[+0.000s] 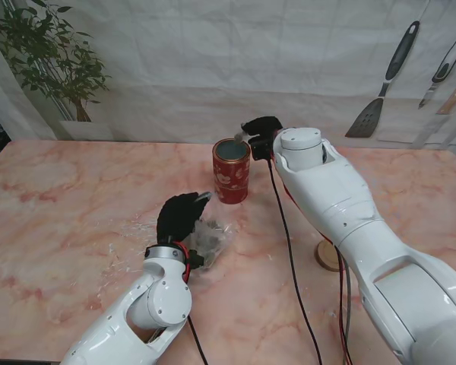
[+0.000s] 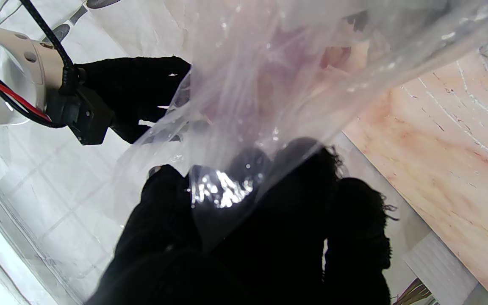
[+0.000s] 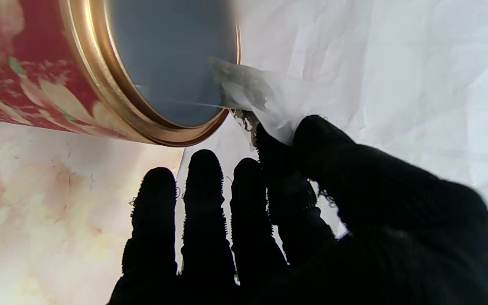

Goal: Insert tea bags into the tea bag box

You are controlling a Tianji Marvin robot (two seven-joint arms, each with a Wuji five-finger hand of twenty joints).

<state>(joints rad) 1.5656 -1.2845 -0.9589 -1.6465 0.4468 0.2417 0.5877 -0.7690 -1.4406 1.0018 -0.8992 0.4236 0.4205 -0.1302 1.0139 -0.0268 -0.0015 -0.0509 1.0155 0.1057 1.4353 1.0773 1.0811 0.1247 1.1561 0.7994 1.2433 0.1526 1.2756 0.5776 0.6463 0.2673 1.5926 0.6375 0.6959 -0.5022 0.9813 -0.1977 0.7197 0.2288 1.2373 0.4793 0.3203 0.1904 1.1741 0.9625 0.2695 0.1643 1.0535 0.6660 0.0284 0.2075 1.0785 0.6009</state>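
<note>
A red floral tea tin (image 1: pixel 231 172) with a gold rim stands upright and open at mid-table; it takes up the upper left of the right wrist view (image 3: pixel 57 76). My black-gloved right hand (image 1: pixel 260 128) hovers just to the right of the tin's mouth, thumb and forefinger pinched on a pale tea bag (image 3: pixel 248 93) whose tip (image 1: pixel 240 137) reaches over the rim. My left hand (image 1: pixel 179 216), also gloved, is nearer to me and grips a clear plastic bag (image 1: pixel 210 234) lying on the table. In the left wrist view the plastic bag (image 2: pixel 269 84) drapes over the fingers (image 2: pixel 163 203). What the bag holds is unclear.
A round wooden lid or coaster (image 1: pixel 328 256) lies on the marble table (image 1: pixel 61 205) to the right, partly under my right arm. Black and red cables (image 1: pixel 289 251) hang across the table. A potted plant (image 1: pixel 53 61) and hanging kitchen utensils (image 1: pixel 380 84) line the back wall.
</note>
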